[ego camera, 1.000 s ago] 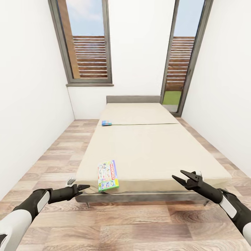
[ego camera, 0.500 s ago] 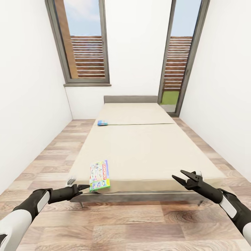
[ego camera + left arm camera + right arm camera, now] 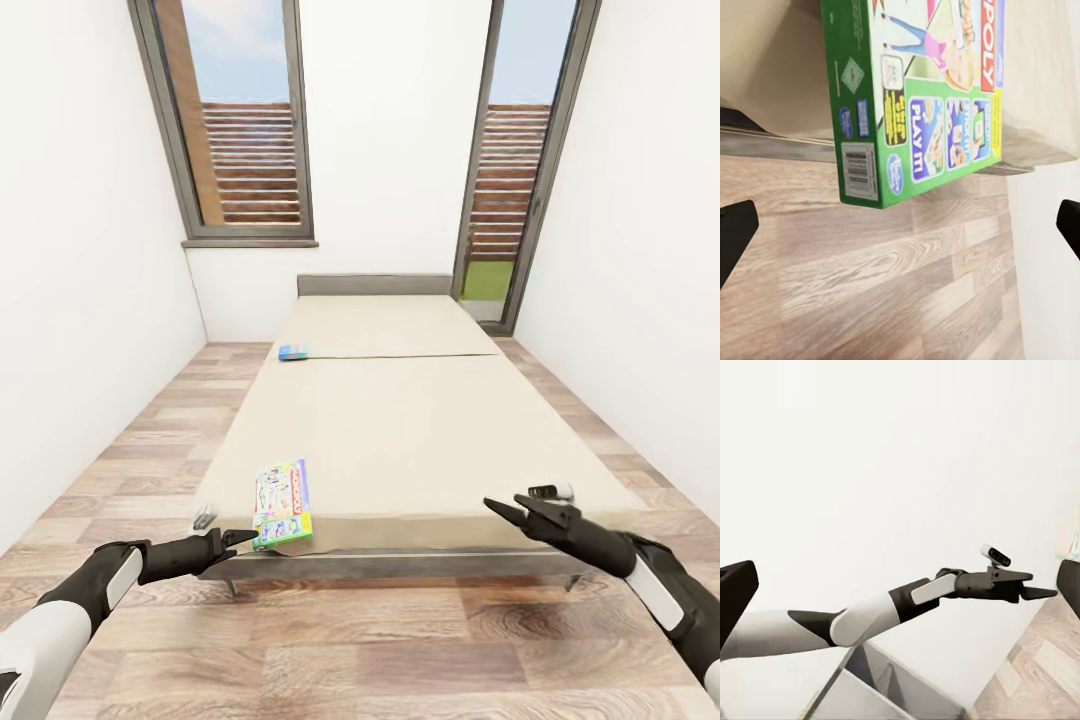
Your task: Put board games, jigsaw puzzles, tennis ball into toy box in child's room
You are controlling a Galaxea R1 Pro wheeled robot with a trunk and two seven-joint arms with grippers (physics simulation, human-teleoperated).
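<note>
A green-edged board game (image 3: 282, 504) with cartoon print lies at the near left corner of the beige bed (image 3: 420, 430), its corner overhanging the edge. A small light blue board game (image 3: 293, 352) lies far up the bed's left side. My left gripper (image 3: 225, 530) is open just short of the green game (image 3: 922, 90), level with the bed's edge and not touching it. My right gripper (image 3: 505, 503) is open in front of the bed's near right end and holds nothing. The table, toy box, jigsaw puzzles and tennis ball are out of view.
White walls (image 3: 80, 300) close in on both sides, with strips of wooden floor (image 3: 150, 440) between them and the bed. A grey headboard (image 3: 374, 284) and two tall windows (image 3: 245, 120) stand at the far end. The floor runs along the bed's near end.
The camera shifted in the first half second, sliding the whole scene left. Since then my right gripper has moved slightly left and down. The left arm and both games have stayed put.
</note>
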